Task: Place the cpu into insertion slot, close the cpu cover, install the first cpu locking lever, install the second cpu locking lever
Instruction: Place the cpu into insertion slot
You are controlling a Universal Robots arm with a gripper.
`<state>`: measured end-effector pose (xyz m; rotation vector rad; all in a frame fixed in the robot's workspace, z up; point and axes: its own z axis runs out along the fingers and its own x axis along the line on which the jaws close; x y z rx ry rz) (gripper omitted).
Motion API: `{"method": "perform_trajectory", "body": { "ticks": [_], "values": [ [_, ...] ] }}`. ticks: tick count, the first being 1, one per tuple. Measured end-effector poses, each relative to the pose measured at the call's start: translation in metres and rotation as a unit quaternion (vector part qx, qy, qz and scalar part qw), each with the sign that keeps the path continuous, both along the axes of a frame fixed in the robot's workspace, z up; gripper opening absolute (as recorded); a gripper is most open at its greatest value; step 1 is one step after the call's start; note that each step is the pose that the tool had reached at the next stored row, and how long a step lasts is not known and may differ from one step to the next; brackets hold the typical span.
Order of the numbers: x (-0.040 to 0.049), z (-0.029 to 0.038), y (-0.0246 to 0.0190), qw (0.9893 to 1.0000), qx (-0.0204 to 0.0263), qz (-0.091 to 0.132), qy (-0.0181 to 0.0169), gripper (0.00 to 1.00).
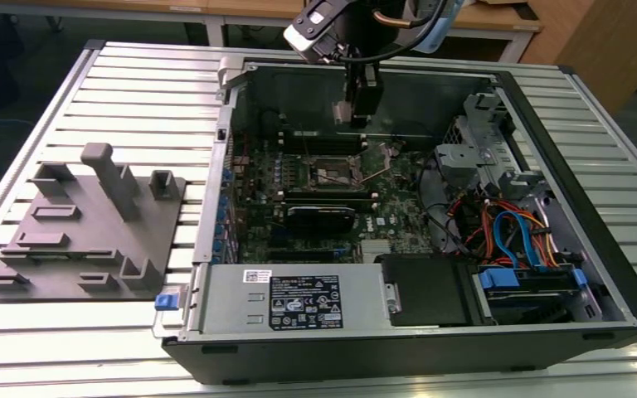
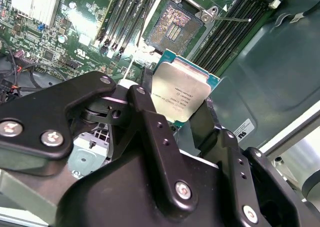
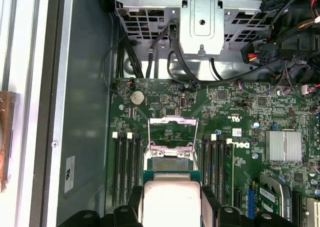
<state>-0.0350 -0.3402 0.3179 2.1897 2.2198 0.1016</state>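
Note:
The cpu [image 2: 181,91], a flat square chip with a pale metal top and green rim, is clamped between my black fingers [image 2: 145,104]. My gripper [image 1: 358,114] hangs inside the open computer case, above the motherboard and a little behind the insertion slot [image 1: 333,174]. In both wrist views the insertion slot [image 2: 172,24] lies bare, its contact field exposed. The cpu [image 3: 171,201] hovers just short of the slot [image 3: 171,163]. The cpu cover [image 3: 172,120] stands raised open to the right of the slot. A thin wire locking lever [image 2: 235,19] sticks out beside the socket.
Black memory slots [image 3: 125,162] flank the socket on both sides. A finned heat sink [image 3: 284,146] sits on the board. A drive cage with coloured cables [image 1: 517,236] fills the exterior view's right, the power supply [image 1: 285,303] the front. A grey fixture plate [image 1: 86,228] rests on the slatted table [image 1: 142,91].

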Motion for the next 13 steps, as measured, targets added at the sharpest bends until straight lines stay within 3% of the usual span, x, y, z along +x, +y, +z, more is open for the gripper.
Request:
{"method": "perform_trajectory", "body": {
  "ticks": [6, 13],
  "values": [
    [0.0, -0.0011, 0.0, 1.0, 0.0001, 0.0, -0.0001, 0.54],
    [-0.0001, -0.007, 0.0, 1.0, -0.0001, 0.0, 0.0001, 0.54]
  ]
}}
